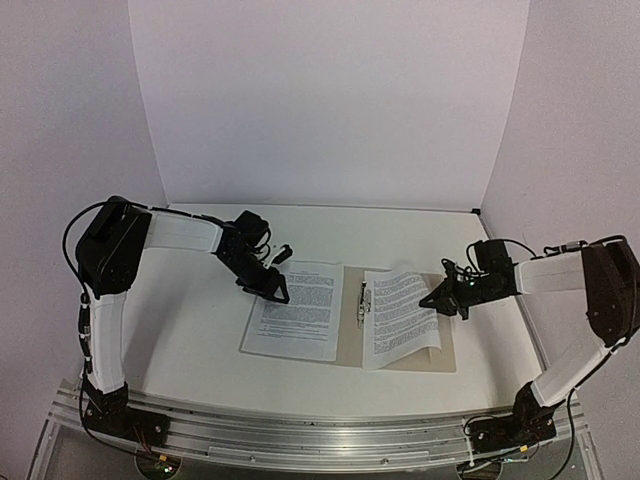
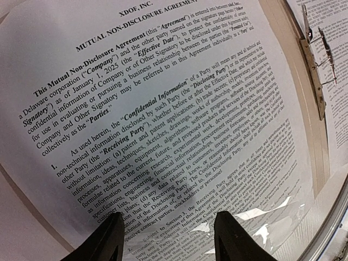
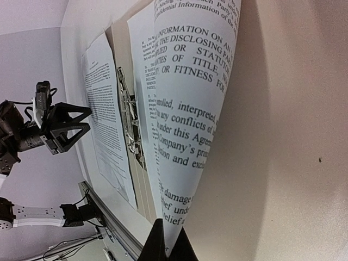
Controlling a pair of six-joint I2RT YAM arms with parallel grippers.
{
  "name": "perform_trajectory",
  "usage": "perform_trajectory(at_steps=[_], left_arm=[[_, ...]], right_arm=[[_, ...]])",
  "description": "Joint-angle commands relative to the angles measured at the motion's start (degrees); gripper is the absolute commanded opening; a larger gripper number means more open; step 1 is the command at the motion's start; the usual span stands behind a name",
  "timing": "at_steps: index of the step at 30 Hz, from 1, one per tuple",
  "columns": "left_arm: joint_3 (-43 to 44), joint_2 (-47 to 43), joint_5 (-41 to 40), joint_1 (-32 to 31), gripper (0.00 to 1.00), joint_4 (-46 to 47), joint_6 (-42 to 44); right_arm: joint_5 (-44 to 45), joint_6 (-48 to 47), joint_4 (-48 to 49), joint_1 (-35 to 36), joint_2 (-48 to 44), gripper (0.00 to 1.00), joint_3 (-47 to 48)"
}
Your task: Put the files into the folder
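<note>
The tan folder (image 1: 349,335) lies open on the table, its metal clip (image 1: 362,303) at the spine. One of the files, a white printed sheet (image 1: 295,312), lies flat over the left cover and stops just short of its left edge. My left gripper (image 1: 276,287) hovers open at that sheet's top left corner; in the left wrist view its jaws (image 2: 169,239) stand apart above the sheet (image 2: 163,109). The other sheet (image 1: 398,318) lies on the right cover. My right gripper (image 1: 441,299) is shut on its right edge and lifts it into a curl (image 3: 190,109).
White walls close in the table at the back and both sides. An aluminium rail (image 1: 300,435) carrying both arm bases runs along the near edge. The folder's right cover (image 3: 288,136) shows bare under the lifted sheet.
</note>
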Motion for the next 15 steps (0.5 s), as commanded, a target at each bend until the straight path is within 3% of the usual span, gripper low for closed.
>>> perform_trajectory(at_steps=[1,15], left_arm=[[-2.1,0.3,-0.7,-0.2,0.57,-2.0,-0.8],[-2.0,0.3,-0.9,-0.1,0.57,-2.1,-0.7]], right_arm=[[1.2,2.3,3.4,-0.1,-2.9,0.03,-1.6],[1.7,2.9,6.3,-0.1,-1.6,0.02,-2.5]])
